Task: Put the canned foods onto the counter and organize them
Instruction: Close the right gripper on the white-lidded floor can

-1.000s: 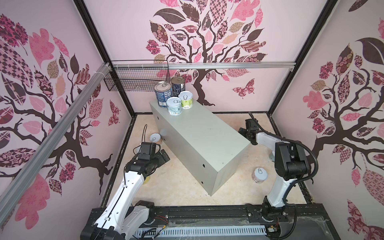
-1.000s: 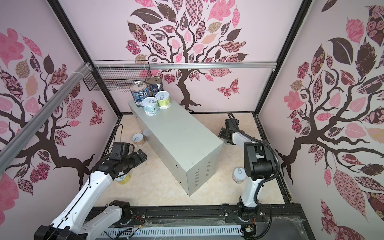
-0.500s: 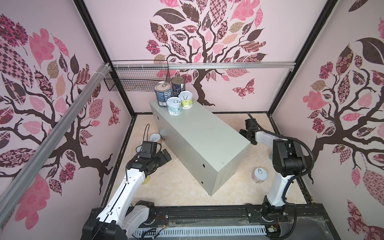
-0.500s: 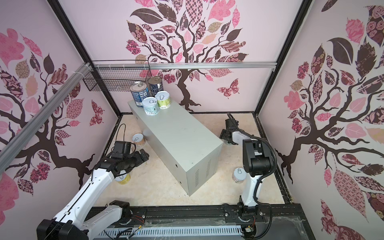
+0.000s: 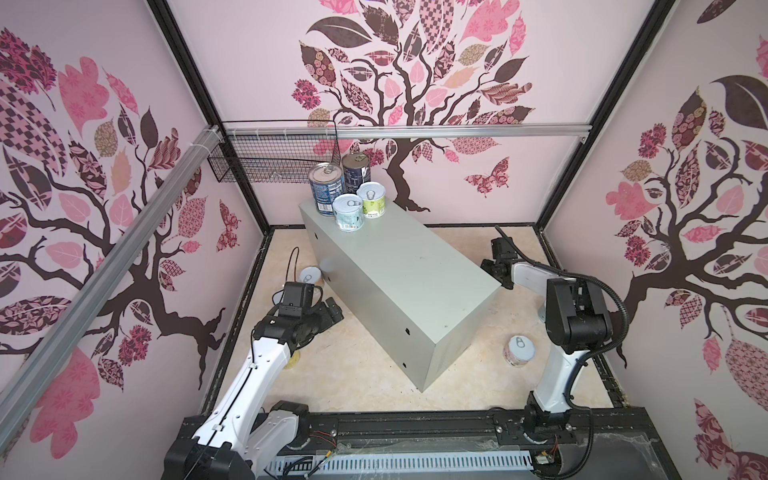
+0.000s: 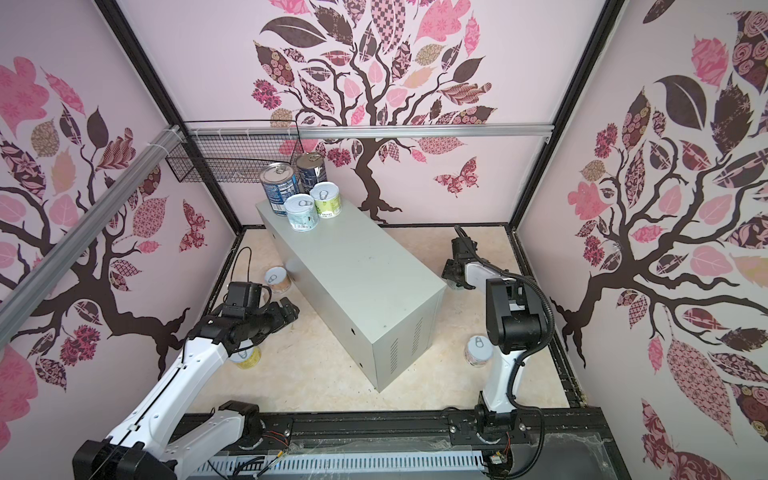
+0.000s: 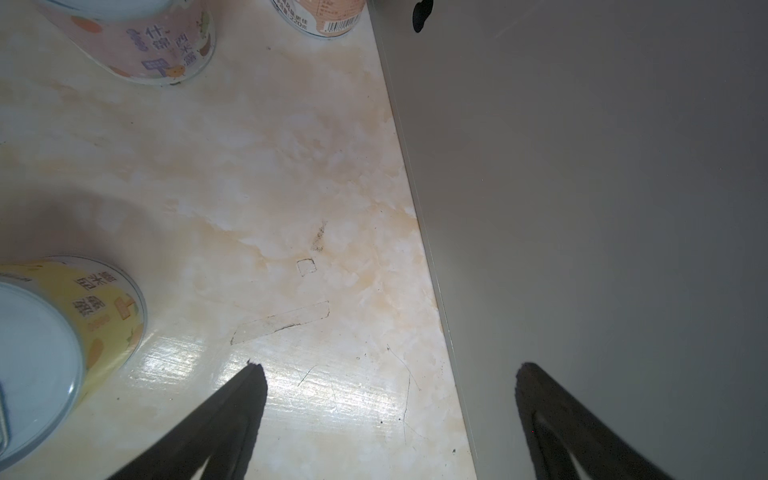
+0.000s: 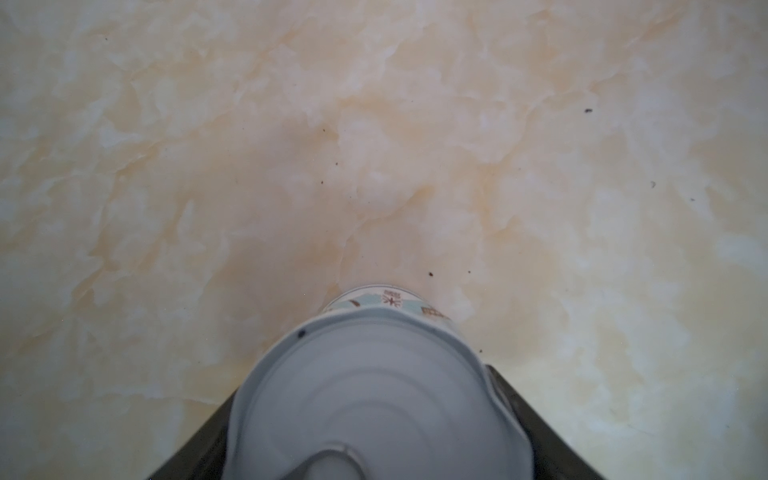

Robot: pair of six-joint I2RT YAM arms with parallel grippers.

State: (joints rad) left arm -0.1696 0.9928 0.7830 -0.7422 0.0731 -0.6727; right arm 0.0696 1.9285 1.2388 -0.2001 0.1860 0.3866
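in both top views the long pale grey-green box-shaped metal worktop (image 5: 399,270) (image 6: 357,266) carries four cans at its far end. two tall dark-blue cans (image 5: 328,189) (image 5: 356,172) stand behind a short pale-blue can (image 5: 348,212) and a short green can (image 5: 372,200), all upright and close together. the black wire basket (image 5: 266,160) on the back wall holds nothing i can see. over the last second the left pincer (image 5: 332,309) has edged forward along the worktop's side. the right pincer (image 5: 496,270) has stayed low at the worktop's other side while its jaws drew in. a short white-lidded can (image 5: 519,351) stands on the floor by the right arm's base, untouched.

from the left wrist, the left pincer (image 7: 390,368) gapes wide and empty over the marbled floor (image 7: 270,187), right beside the worktop's wall. a short yellow can (image 7: 83,316) stands off to one side of it. a short pink can (image 7: 137,41) and a short peach can (image 7: 322,16) stand further ahead, the peach one just beside the worktop.

from the right wrist, a short can with a white lid and pale patterned label (image 8: 374,395) stands upright on the floor between the right pincer's jaws. whether they already press on it i cannot tell. i'd judge this to be the fifth can about to go up. at least five are still down on the floor, so more than half the job is left.
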